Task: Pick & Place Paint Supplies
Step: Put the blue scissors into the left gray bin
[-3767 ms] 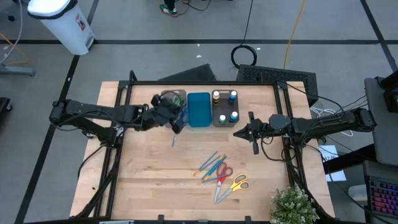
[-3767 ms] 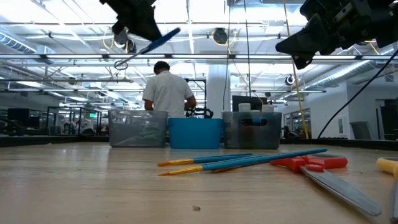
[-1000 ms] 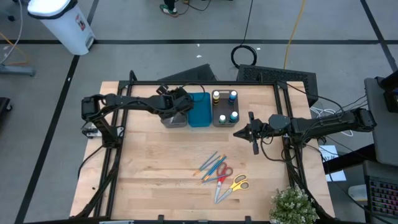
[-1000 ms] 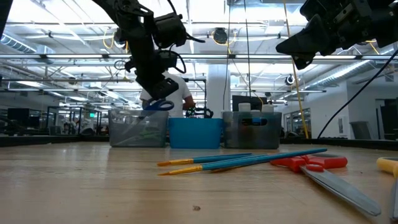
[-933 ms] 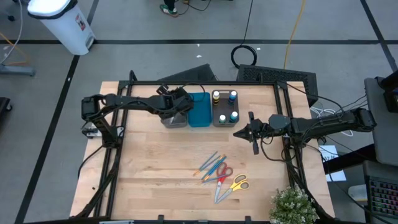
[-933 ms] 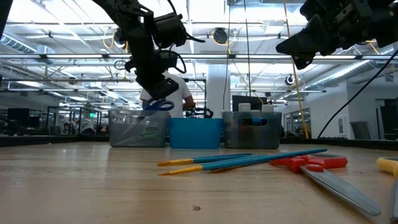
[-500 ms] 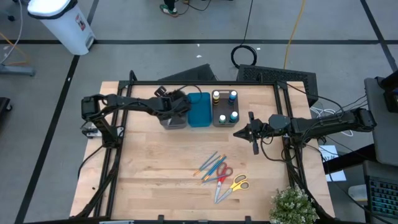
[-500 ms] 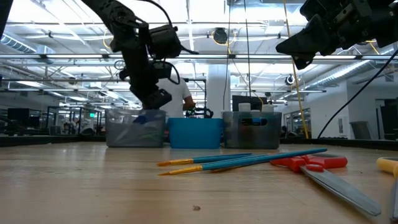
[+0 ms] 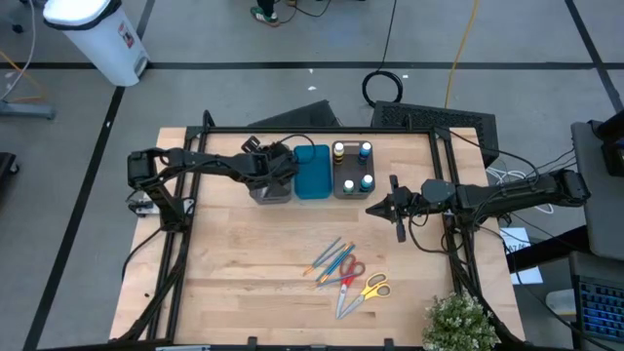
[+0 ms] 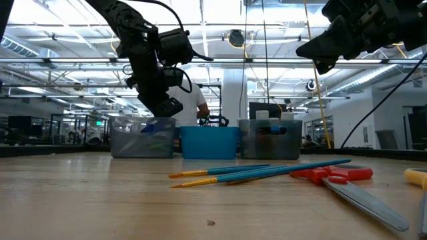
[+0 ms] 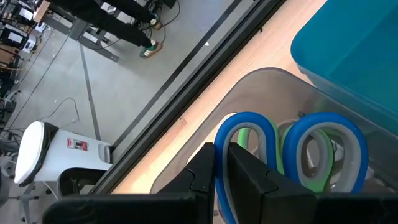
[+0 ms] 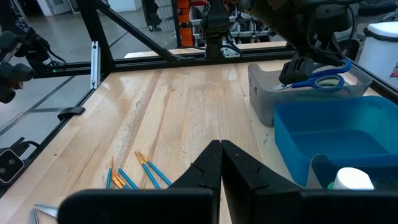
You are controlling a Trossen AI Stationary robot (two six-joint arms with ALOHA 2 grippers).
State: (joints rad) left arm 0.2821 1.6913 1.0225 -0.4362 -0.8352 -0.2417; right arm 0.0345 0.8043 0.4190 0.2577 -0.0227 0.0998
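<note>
My left gripper (image 9: 273, 166) is down at the grey tray (image 9: 261, 194) on the table's far left and is shut on blue-handled scissors (image 11: 323, 134). Green-handled scissors (image 11: 280, 163) lie under them in the tray. My right gripper (image 9: 375, 209) hovers shut over the right middle of the table and touches nothing. Thin blue and orange brushes (image 9: 330, 257), red scissors (image 9: 348, 272) and yellow scissors (image 9: 372, 288) lie flat on the wood nearer the near edge. Small white-capped bottles (image 9: 351, 168) stand in the other grey tray. My left gripper pinches the blue scissors by the outer side of one handle loop (image 11: 219, 186) between its two fingers. It comes slanting down from above. The handle loops sit about level at the tray's rim (image 12: 320, 81), over the green scissors; the blades are partly hidden.
A blue tray (image 9: 312, 172) stands between the two grey trays along the far edge. A potted plant (image 9: 458, 322) sits at the near right corner. Bare wood lies between the trays and the brushes. A person (image 10: 193, 100) stands in the room beyond the table.
My left gripper has come down and a little toward the table's left, lowering the blue scissors to the grey tray. The grey tray has slid slightly to the left. My right arm has kept still.
</note>
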